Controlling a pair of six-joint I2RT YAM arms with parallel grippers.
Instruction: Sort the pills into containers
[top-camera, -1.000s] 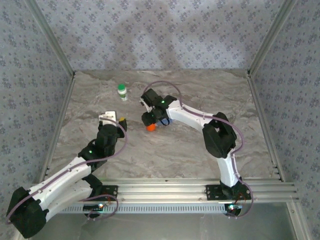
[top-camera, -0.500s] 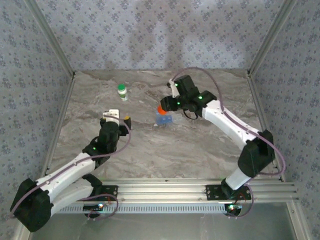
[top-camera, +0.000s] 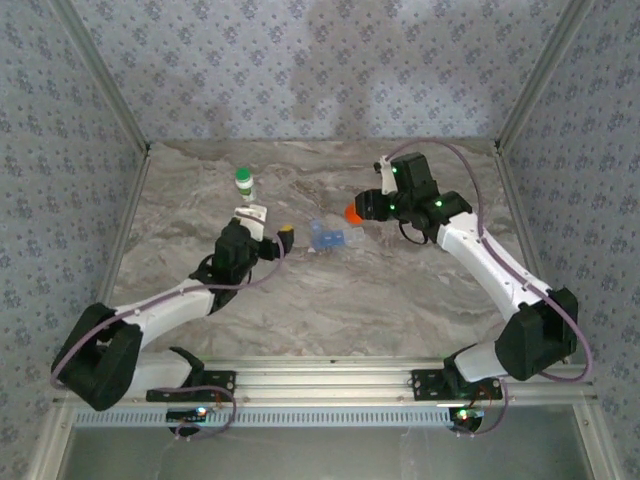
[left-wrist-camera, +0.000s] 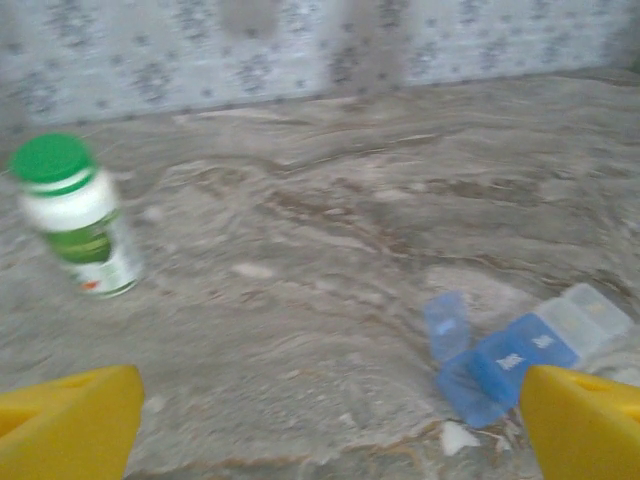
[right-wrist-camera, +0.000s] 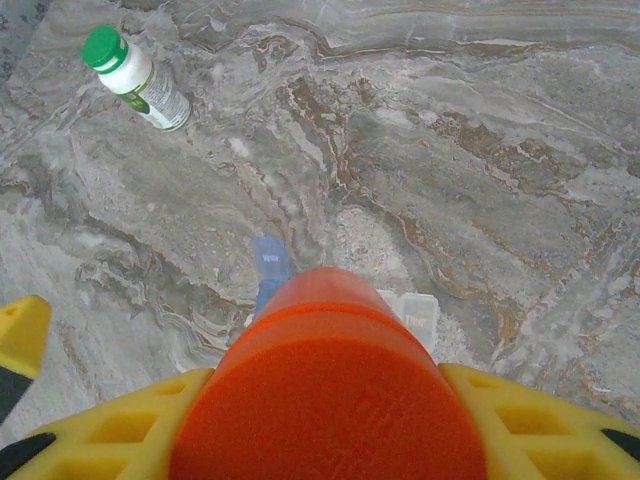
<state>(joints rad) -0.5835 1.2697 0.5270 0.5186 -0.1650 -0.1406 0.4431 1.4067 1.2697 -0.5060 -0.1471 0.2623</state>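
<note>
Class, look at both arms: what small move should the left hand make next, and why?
Probably ease the open left hand forward and rightward to straddle the pill box, ready to steady it. The box lies free with one flap up, toward that hand's right finger, while the right hand holds the orange bottle raised nearby.

I see a grey, stone-look table (top-camera: 380, 300). A white bottle (top-camera: 244, 183) with a green cap stands on it. A blue pill box (top-camera: 327, 237) lies near the middle, 1 flap open.
</note>
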